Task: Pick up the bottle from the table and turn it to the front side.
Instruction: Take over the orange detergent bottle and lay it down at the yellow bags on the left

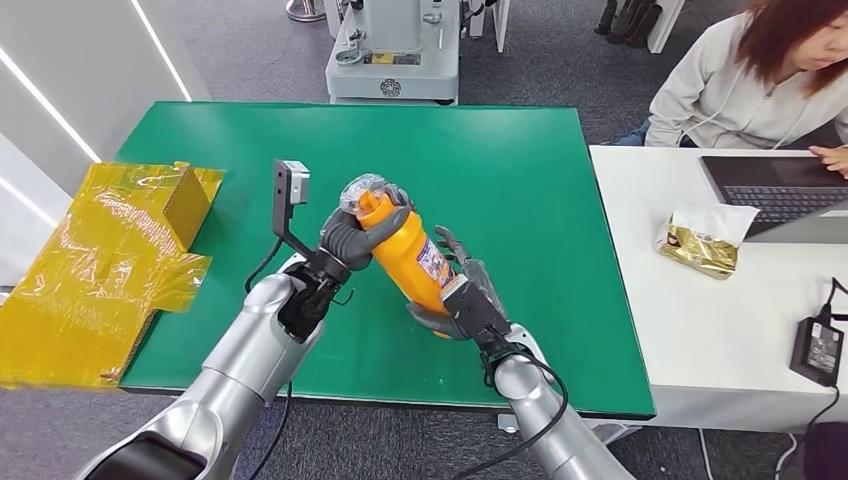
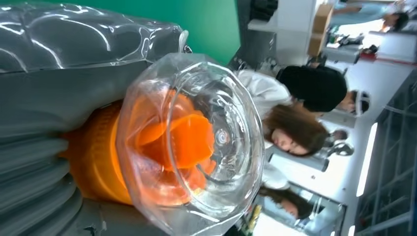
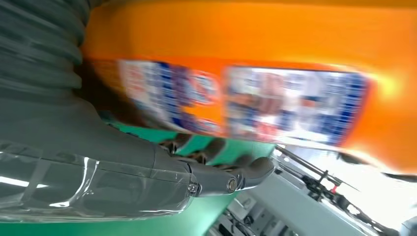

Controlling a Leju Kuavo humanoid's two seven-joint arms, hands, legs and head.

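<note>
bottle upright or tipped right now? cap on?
Tipped, and off the table: the orange bottle slants between the left hand at its neck and the right hand at its base. Clear cap on.

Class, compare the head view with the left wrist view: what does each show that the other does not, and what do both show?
Head view alone: the right hand holding the lower part of the orange bottle, the bottle's label, the yellow box at the green table's edge, the laptop and a gold packet on the white table.
Left wrist view alone: an end-on look through the clear cap at the orange spout, and people further back.
Both: the bottle, the left hand gripping its neck, green table, seated person.
</note>
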